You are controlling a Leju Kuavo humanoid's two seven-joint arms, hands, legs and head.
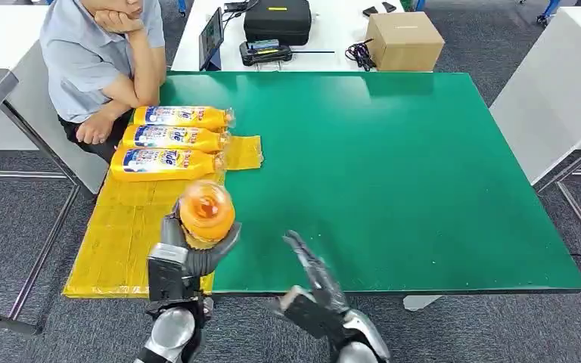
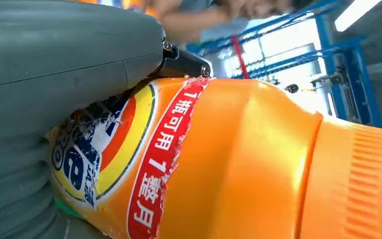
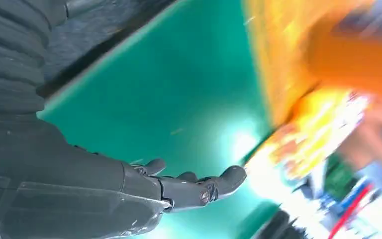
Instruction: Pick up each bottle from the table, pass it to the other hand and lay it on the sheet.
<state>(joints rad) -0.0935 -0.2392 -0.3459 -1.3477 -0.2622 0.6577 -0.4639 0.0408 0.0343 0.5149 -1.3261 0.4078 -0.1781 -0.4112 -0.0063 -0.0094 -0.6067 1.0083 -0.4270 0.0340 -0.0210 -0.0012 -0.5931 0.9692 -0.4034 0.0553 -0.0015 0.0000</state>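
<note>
My left hand [image 1: 185, 261] grips an orange detergent bottle [image 1: 206, 212] upright above the near edge of the yellow sheet [image 1: 125, 234], its cap toward my head camera. Close up, the bottle [image 2: 238, 164] shows its orange body and red label strip against my left hand [image 2: 54, 74]. Three more orange bottles [image 1: 168, 140] lie side by side on the sheet's far end. My right hand [image 1: 314, 276] hovers open over the green table's near edge, to the right of the held bottle; its fingers [image 3: 199, 189] are spread with nothing in them.
The green table [image 1: 408, 174] stretches to the right of the sheet. A person [image 1: 102, 57] sits at the far left corner, one hand near the laid bottles. Behind, a white table holds a cardboard box [image 1: 403, 39], a black case [image 1: 277, 19] and a tablet [image 1: 212, 36].
</note>
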